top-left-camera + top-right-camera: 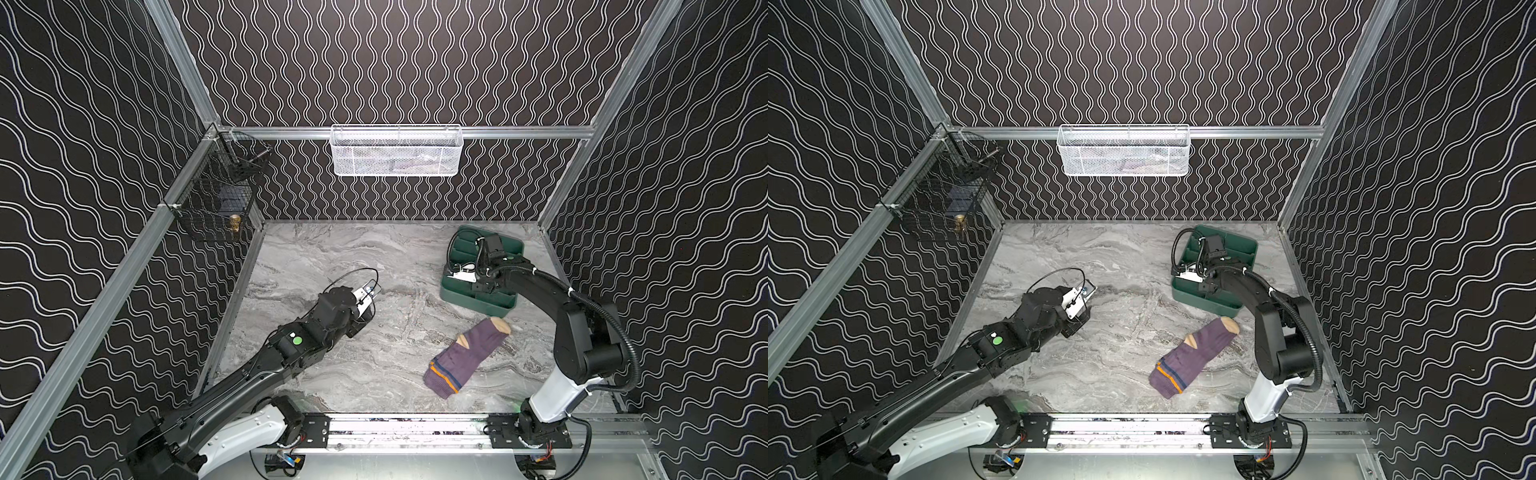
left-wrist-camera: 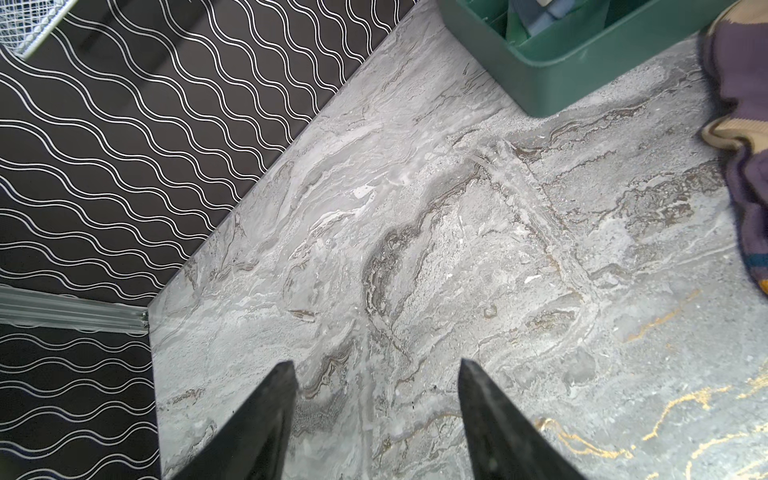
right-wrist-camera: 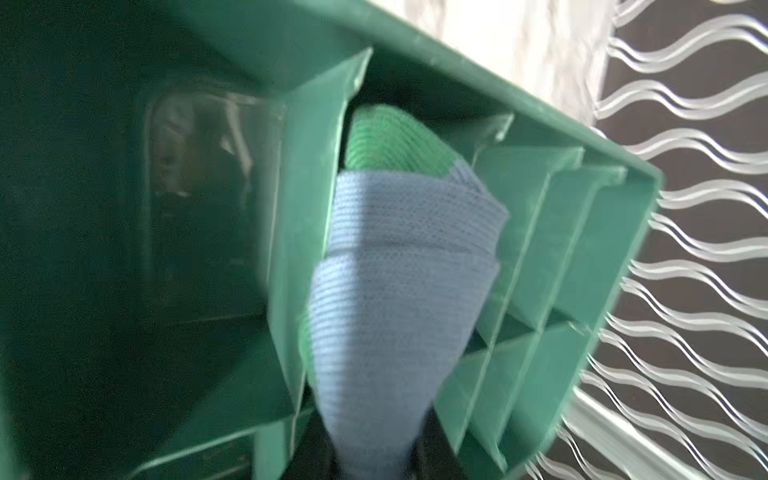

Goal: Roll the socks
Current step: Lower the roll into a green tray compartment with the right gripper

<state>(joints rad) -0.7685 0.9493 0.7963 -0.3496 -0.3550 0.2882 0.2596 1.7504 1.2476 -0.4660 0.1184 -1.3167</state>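
Clutching blue sock [image 3: 399, 291] — right hand [image 3: 370, 455] inside green tray [image 3: 552, 249]

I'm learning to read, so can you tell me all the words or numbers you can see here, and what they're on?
No words or numbers can be read in any view.
Purple sock: only stripes, no letters.
Blue sock: plain knit, no letters.
Green tray: no label that shows.
Green dot on the left arm: a plain dot, no writing.
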